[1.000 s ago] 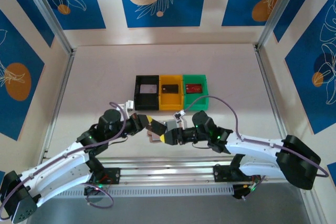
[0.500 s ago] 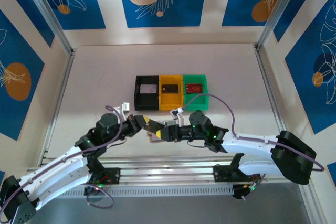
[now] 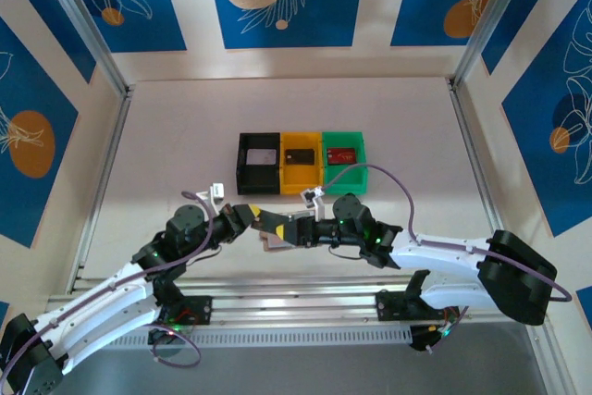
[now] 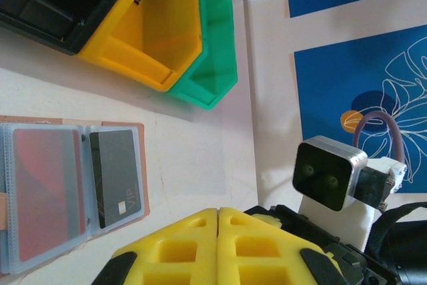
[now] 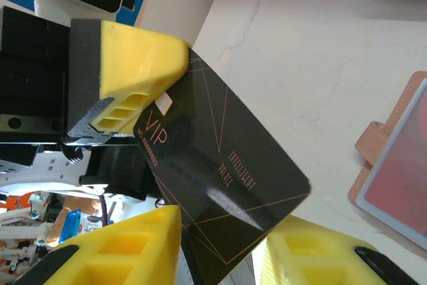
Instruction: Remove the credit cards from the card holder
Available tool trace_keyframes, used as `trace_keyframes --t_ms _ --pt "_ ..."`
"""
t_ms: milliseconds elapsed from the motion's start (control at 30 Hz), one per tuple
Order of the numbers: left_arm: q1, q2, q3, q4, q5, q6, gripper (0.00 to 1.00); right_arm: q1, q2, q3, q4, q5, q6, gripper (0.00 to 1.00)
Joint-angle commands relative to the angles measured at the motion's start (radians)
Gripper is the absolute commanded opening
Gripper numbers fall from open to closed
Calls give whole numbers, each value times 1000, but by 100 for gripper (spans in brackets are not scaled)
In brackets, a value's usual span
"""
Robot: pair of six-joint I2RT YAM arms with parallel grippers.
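Observation:
A black credit card (image 5: 220, 171) marked VIP hangs above the table, pinched at its corner by my left gripper's yellow fingers (image 5: 133, 71). My left gripper (image 4: 219, 213) is shut. The card's lower end sits between the fingers of my right gripper (image 5: 223, 251), which stand apart with a thin gap beside the card. Both grippers (image 3: 262, 221) (image 3: 285, 228) meet over the card holder (image 3: 270, 241). The tan card holder (image 4: 85, 185) lies open on the table, with a red card (image 4: 47, 191) and another black card (image 4: 117, 178) in its clear pockets.
Black (image 3: 258, 162), yellow (image 3: 300, 162) and green (image 3: 343, 159) bins stand in a row behind the holder, each with a card inside. In the left wrist view the same bins (image 4: 160, 25) sit close above the holder.
My right gripper has moved left to meet the left gripper, and its jaws have narrowed around the black card. The left arm has shifted slightly left and stays shut.

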Motion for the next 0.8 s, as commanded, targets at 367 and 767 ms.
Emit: trace_keyframes --t_ms 367,767 --pt "-7 -13 -48 142 85 -10 0 -2 -6 45 102 48 -14 34" --pt "-9 -14 -79 250 118 -26 7 -24 -73 -3 166 41 -11 28"
